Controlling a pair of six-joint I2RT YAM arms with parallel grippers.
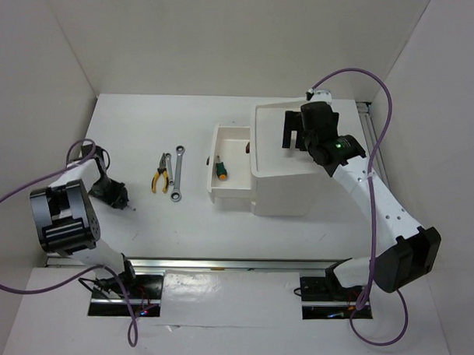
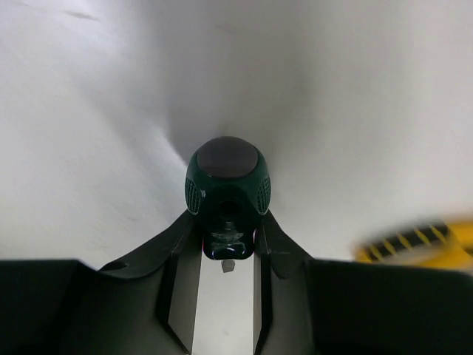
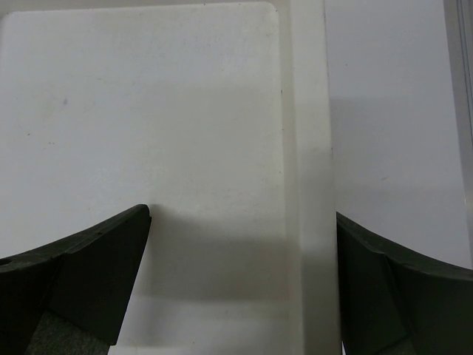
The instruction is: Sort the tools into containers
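Top external, drawer (image 1: 232, 191): left of right gripper (image 1: 293, 140), holds green-and-orange screwdriver (image 1: 221, 171).
Right gripper: fingers apart, above top tray (image 3: 148, 111).
Left gripper (image 2: 229, 223): clamps green screwdriver (image 2: 228, 166).

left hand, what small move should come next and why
Probably keep the left hand closed on the green screwdriver and lift. Its fingers already hold it, and the drawer stands open with a second screwdriver inside.

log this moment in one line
left gripper: shut on green screwdriver | right gripper: open over box | table: pliers, wrench | drawer: open
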